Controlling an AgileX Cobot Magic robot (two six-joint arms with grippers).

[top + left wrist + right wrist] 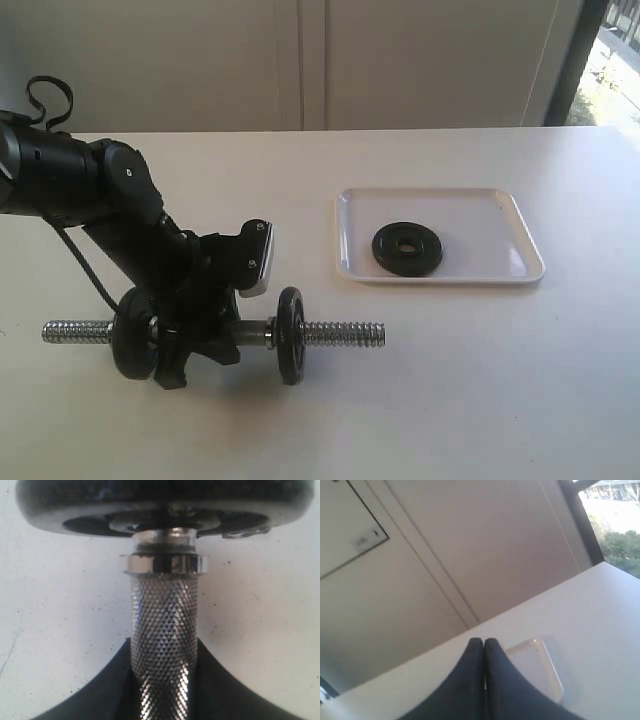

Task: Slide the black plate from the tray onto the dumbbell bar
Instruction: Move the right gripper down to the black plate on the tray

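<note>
The black plate (407, 248) lies flat in the white tray (495, 210) on the table's right half. The chrome dumbbell bar (345, 333) lies across the front left of the table, with one black disc (290, 335) and another (132, 345) on it. My left gripper (205, 335) is shut on the bar's knurled middle (164, 645), between the two discs. A disc (165, 505) and a chrome collar (165, 564) fill the left wrist view. My right gripper (484, 642) is shut with nothing in it, off the table, a corner of the tray (535, 667) beyond it. It is outside the exterior view.
A cable (75, 255) trails from the left arm (70, 180) over the table. The table's far edge meets a pale wall with cabinet doors (300, 60). A window (615, 60) stands at the right.
</note>
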